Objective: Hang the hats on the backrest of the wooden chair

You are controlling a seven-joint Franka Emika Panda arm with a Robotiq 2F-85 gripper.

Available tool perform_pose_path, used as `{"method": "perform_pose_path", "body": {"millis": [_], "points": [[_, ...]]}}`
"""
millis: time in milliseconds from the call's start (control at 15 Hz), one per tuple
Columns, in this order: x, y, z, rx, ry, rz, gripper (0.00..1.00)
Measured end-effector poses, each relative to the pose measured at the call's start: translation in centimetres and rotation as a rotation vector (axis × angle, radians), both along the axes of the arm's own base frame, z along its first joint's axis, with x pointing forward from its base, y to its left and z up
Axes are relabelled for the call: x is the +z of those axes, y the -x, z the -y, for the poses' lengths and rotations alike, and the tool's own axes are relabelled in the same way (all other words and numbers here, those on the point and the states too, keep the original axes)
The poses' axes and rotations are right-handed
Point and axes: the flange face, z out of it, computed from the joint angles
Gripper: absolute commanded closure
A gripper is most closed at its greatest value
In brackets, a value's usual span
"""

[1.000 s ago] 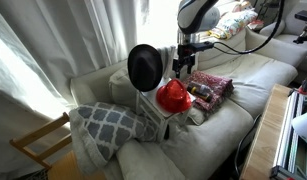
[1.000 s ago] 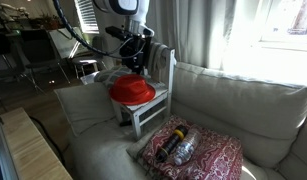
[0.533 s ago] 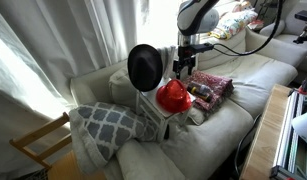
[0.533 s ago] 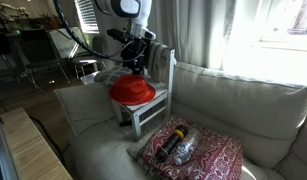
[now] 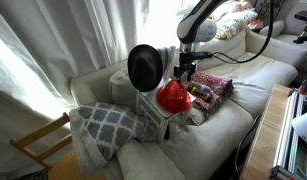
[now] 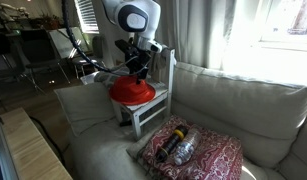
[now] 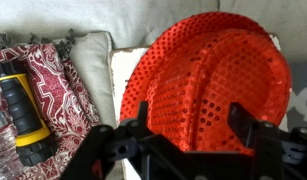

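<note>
The red hat [image 7: 208, 75] lay on the seat of the chair [image 6: 173, 76]. The hand [image 7: 191, 114] hovered just above it, its fingers [image 7: 245, 122] spread wide over the hat and gripping nothing. In an exterior view, the black hat [image 5: 145, 66] hung on the chair's backrest, close beside the hand.

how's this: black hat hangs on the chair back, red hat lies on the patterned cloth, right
No. The red hat lies on the chair seat, beside the patterned cloth, as the wrist view shows. The black hat does hang on the chair back.
</note>
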Motion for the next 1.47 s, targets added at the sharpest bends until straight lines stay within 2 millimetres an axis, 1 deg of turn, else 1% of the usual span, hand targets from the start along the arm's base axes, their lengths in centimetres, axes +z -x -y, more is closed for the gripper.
{"method": "perform_pose_path", "body": {"millis": [133, 200, 267, 333, 400, 600, 867, 933, 1000, 1133, 1333, 1467], "points": [[-0.8, -0.4, 0.5, -0.029, 0.001, 0.024, 0.00], [-1.1, -0.5, 0.7, -0.039, 0.000, 0.031, 0.24], [-1.4, -0.6, 0.8, -0.049, -0.002, 0.036, 0.27], [-1.7, -0.6, 0.8, -0.054, -0.005, 0.039, 0.34], [-2.0, -0.6, 0.7, -0.057, -0.007, 0.039, 0.44], [-2.5, -0.7, 0.5, -0.061, -0.015, 0.038, 0.66], [-2.6, -1.0, 0.5, -0.064, -0.031, 0.044, 0.97], [-2.6, -1.0, 0.6, -0.062, -0.035, 0.046, 1.00], [-2.6, -1.0, 0.7, -0.060, -0.037, 0.047, 1.00], [-2.6, -1.1, 1.2, -0.049, -0.042, 0.055, 0.98], [-2.2, -1.3, 2.6, 0.006, -0.056, 0.087, 0.98], [-1.4, -1.4, 3.9, 0.075, -0.080, 0.111, 0.98]]}}
